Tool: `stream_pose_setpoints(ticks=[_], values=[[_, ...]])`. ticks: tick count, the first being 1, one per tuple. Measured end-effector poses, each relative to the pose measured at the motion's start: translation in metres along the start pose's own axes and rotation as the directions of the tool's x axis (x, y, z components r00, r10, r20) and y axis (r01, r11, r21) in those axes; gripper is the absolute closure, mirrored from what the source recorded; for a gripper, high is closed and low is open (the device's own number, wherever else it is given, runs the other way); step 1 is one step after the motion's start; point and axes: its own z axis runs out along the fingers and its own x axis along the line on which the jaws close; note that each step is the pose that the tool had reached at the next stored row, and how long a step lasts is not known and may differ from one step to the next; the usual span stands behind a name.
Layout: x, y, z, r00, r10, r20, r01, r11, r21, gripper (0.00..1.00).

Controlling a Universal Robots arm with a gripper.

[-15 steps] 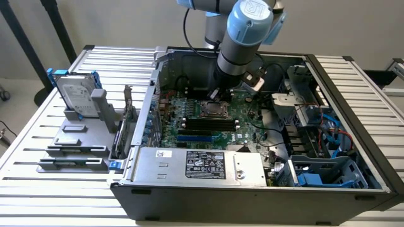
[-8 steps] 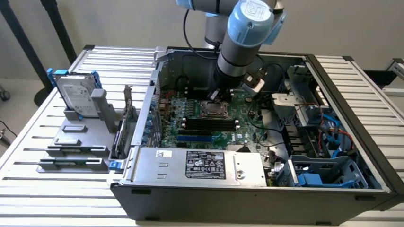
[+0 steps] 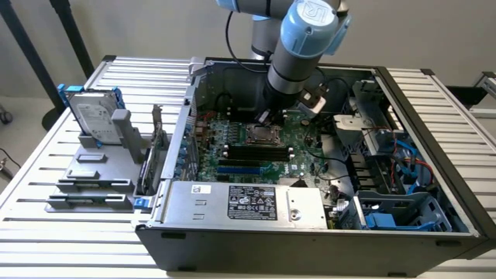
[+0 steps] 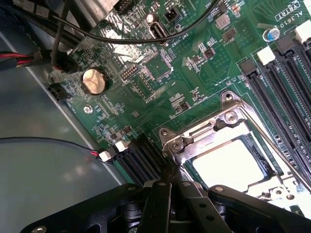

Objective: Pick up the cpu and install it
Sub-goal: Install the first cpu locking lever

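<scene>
— While we look down into the open dark-grey computer case [image 3: 434, 232], where do we find the black two-finger gripper [image 4: 167, 177]?

— We see it low over the green motherboard [image 4: 146, 68], its fingers pinched together with nothing between them, tips just beside one corner of the silvery metal socket frame [image 4: 228, 116].

— And the small flat square cpu with the pale metal top [image 4: 228, 162]?

— We see it lying flat inside that frame, bright and bare on top.

— How much room do we have?

— Black memory slots [image 4: 282, 97] run close along one edge of the frame, and black cables [image 4: 146, 41] cross the board beyond the socket. On the exterior view's right, grey drive cages [image 3: 387, 192] crowd the case wall.
</scene>
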Motion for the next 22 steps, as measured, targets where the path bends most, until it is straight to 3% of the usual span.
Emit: stream_pose_setpoints(ticks=[14,22], values=[[-0.0017,0.0021,-0.0012,1.0000,-0.001,-0.0025,0.001,1.0000,0.0030,0.89],[-0.0021,0.0026,-0.0014,0.9999,-0.002,-0.0115,0.002,0.9999,0.0100,0.89]])
